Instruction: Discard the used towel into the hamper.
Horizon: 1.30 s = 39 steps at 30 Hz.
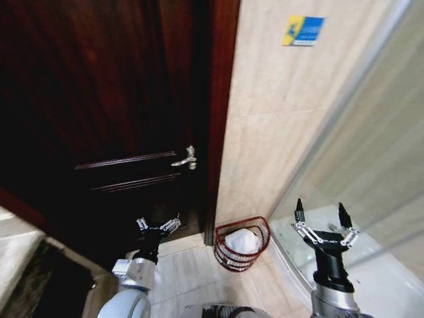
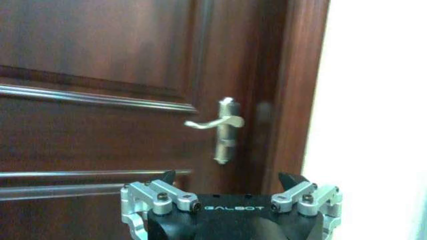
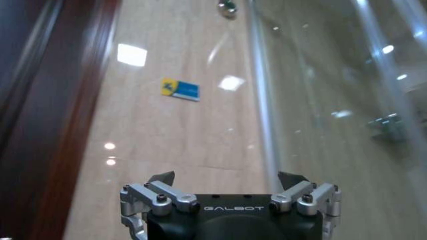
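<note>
Left gripper (image 1: 158, 225) and right gripper (image 1: 322, 222) are hovering nearest, jaws spread, each holding nothing. Between them on the floor, the hamper (image 1: 228, 254) is standing against the tiled wall (image 1: 278, 119), a white towel (image 1: 243, 241) already lying inside. Farther left, the dark door (image 1: 99, 99) with its lever handle (image 1: 186, 159) is standing shut. Judged complete; both arms should stay clear of the basket rim.

The small round dark red wire hamper (image 1: 242, 244) stands upright on the tiled floor beside the beige wall, and a crumpled white towel (image 1: 243, 240) lies inside it.
</note>
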### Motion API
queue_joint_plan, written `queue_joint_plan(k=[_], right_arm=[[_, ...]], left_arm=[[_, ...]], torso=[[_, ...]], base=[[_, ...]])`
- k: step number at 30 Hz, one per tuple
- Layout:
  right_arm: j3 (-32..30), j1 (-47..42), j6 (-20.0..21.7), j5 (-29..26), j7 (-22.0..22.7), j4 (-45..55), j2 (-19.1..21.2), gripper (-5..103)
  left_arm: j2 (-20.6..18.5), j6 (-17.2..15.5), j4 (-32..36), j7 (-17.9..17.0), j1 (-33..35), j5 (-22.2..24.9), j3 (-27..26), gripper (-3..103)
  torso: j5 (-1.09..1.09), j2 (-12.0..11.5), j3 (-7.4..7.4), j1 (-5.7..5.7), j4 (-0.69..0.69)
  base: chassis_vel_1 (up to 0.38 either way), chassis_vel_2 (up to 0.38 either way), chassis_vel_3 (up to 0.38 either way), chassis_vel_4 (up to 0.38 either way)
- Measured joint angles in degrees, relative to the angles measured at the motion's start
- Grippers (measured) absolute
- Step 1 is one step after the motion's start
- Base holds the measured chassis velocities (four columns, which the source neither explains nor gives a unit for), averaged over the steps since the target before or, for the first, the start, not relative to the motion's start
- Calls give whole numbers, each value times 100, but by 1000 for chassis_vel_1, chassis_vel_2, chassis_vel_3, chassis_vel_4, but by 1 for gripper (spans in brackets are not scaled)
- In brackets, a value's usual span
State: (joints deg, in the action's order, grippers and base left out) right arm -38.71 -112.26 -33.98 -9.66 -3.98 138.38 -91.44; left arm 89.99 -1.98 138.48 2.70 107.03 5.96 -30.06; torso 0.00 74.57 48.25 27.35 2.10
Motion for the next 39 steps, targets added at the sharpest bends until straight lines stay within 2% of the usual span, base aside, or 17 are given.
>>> queue_joint_plan(k=[18, 31, 39], right_arm=[[0, 24, -32, 8, 58, 13, -20, 100], [59, 37, 215, -102, 473, 15, -64, 100], [91, 29, 207, -101, 503, -30, -67, 100]], left_arm=[[0, 0, 0, 0, 0, 0, 0, 100], [0, 0, 0, 0, 0, 0, 0, 100], [0, 0, 0, 0, 0, 0, 0, 100]], torso=[[0, 0, 0, 0, 1], [1, 0, 0, 0, 0], [-1, 1, 0, 0, 0]], base=[[-123, -131, -121, -128], [-127, -126, -123, -123], [-115, -117, -116, -119]])
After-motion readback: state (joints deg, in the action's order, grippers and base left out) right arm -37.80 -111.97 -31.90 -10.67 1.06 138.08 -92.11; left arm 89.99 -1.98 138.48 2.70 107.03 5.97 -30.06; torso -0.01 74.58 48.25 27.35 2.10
